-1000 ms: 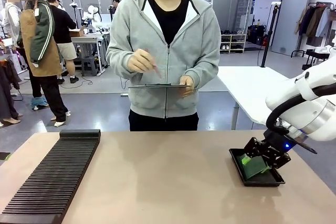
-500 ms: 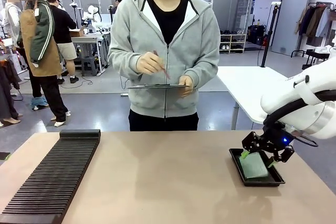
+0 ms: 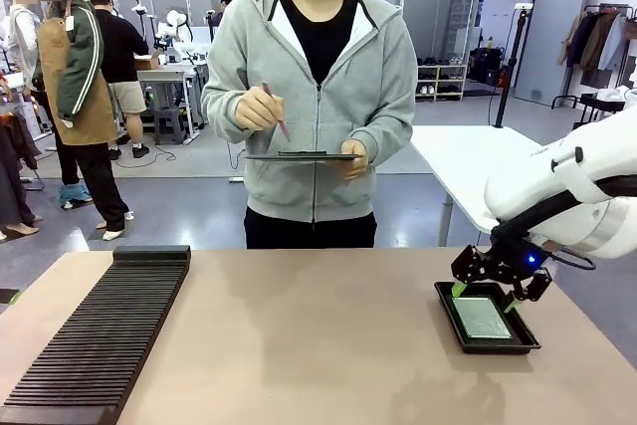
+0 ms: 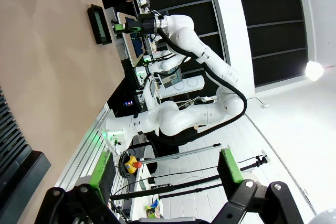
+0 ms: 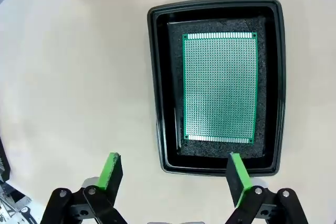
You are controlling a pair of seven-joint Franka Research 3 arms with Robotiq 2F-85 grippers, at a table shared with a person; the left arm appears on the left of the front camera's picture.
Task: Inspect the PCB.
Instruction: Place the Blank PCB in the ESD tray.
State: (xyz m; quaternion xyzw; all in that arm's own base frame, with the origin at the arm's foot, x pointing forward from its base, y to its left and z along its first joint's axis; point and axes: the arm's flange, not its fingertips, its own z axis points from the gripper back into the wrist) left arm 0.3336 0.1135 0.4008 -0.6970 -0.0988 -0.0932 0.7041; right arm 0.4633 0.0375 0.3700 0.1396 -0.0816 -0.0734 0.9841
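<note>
My right tool (image 5: 170,174) hangs above the near end of the black tray (image 5: 159,98), fingers wide apart, gripping nothing. The PCB (image 5: 219,86) lies flat inside the tray on dark foam, speckled face up, clear of both fingers. The tray sits on the desk (image 3: 318,335), towards its right edge. My left tool (image 4: 165,179) is also spread apart and empty, well away from the tray. Left of the tray, across the desk, lies a long black slotted rack (image 3: 105,330). Beyond the tray, a person stands holding a clipboard (image 3: 299,156) and a pen (image 3: 276,111).
</note>
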